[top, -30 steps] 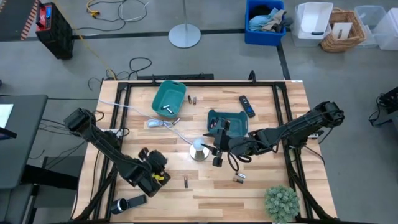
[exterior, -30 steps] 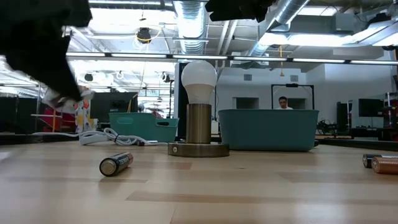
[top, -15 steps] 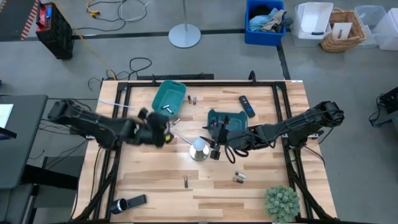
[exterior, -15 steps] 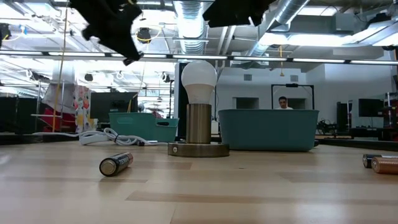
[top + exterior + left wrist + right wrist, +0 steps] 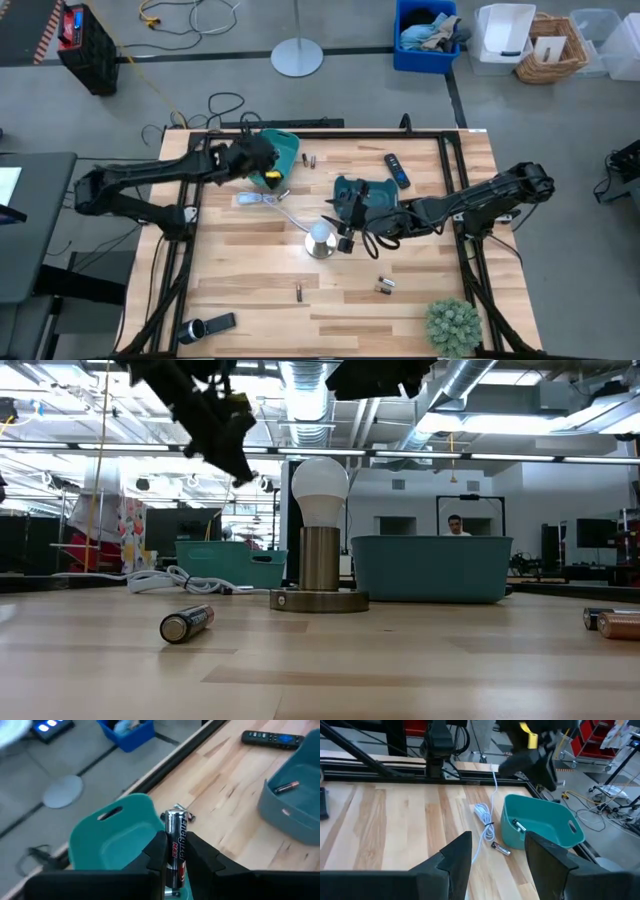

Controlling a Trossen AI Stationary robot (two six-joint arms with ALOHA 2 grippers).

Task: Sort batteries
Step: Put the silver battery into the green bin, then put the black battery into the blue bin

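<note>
My left gripper [image 5: 262, 165] hangs above the light teal bin [image 5: 275, 150] at the far left and is shut on a black-and-silver battery [image 5: 176, 832]. That bin holds a battery [image 5: 519, 825]. The darker bin [image 5: 362, 192] also holds one [image 5: 286, 787]. Loose batteries lie on the table: one pair [image 5: 308, 159], one [image 5: 283, 194], one [image 5: 299, 292] and another pair [image 5: 383, 286]. My right gripper [image 5: 345, 225] stands open in the air beside the lamp [image 5: 320, 240], with nothing between its fingers. My left gripper pinches the battery's lower half [image 5: 176, 857] between its two fingers. The battery lies along the fingers and sticks out past their tips. The fingers come from the table's left, slanting down. The battery is lifted clear, above the light teal bin [image 5: 115, 837].
A lamp with a white bulb [image 5: 320, 490] stands mid-table. A white cable [image 5: 262, 200] lies beside the light bin. A black remote [image 5: 397, 170] lies at the far right, a flashlight-like cylinder [image 5: 205, 326] at the near left, a plant [image 5: 452, 325] at the near right.
My left gripper has swung from the near left part of the table toward the far edge, rising and rolling, and now hangs over the light teal bin. My right gripper has stayed almost in place beside the lamp.
</note>
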